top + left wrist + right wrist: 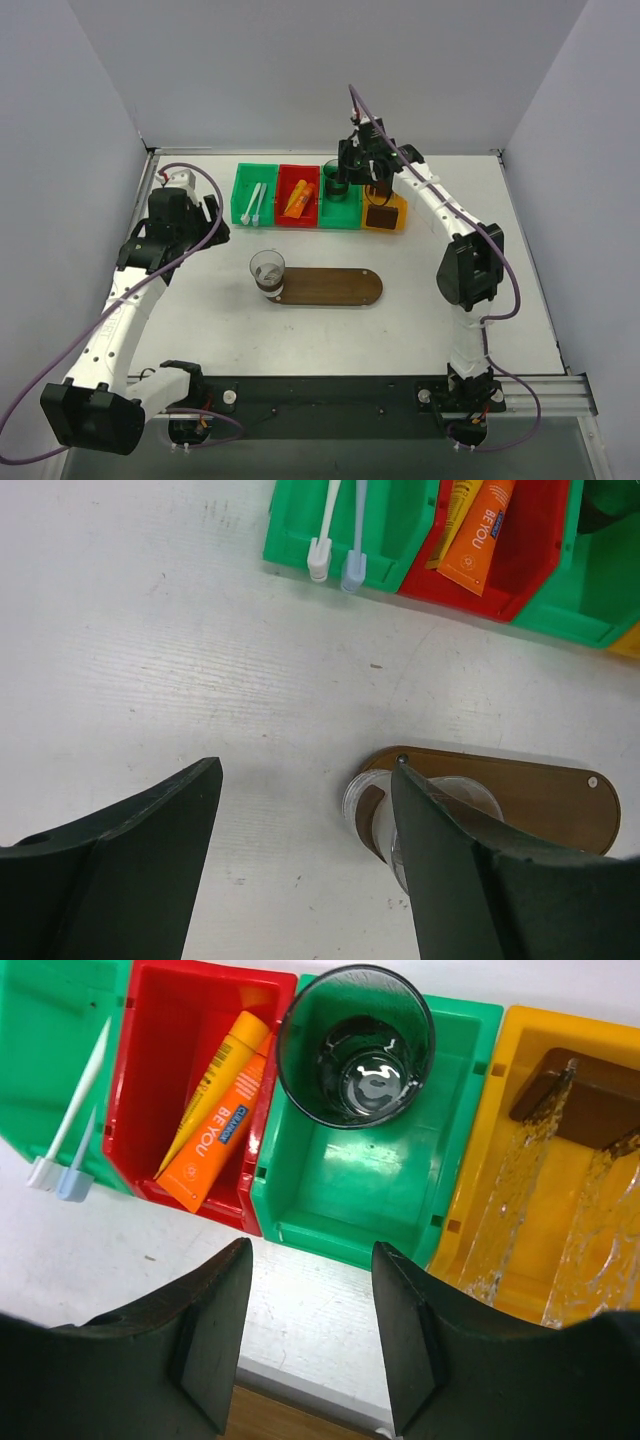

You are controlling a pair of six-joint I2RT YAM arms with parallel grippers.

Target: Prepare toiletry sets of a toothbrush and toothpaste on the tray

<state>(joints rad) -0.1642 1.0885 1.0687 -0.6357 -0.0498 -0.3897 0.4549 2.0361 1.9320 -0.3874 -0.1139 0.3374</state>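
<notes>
While your left gripper is hovering with its jaws spread wide and nothing between them, it is hanging over the table just left of the tray. The tray is carrying a clear cup on its left end and no toiletries yet. If you are dropping straight down from here, the right finger is risking a clip on that cup, tipping it off the board.

Moving right, both toothbrushes are lying side by side in the leftmost green bin, close together. A careless pinch is likely lifting two, or skating off a thin handle against the bin wall.

Next door, the orange and yellow toothpaste tubes are lying overlapped in the red bin, so grabbing one is liable to be dragging the other.

Your right gripper is also empty but only partly open, poised before a second cup in the middle green bin. Its fingers are in danger of catching that bin's near lip.
</notes>
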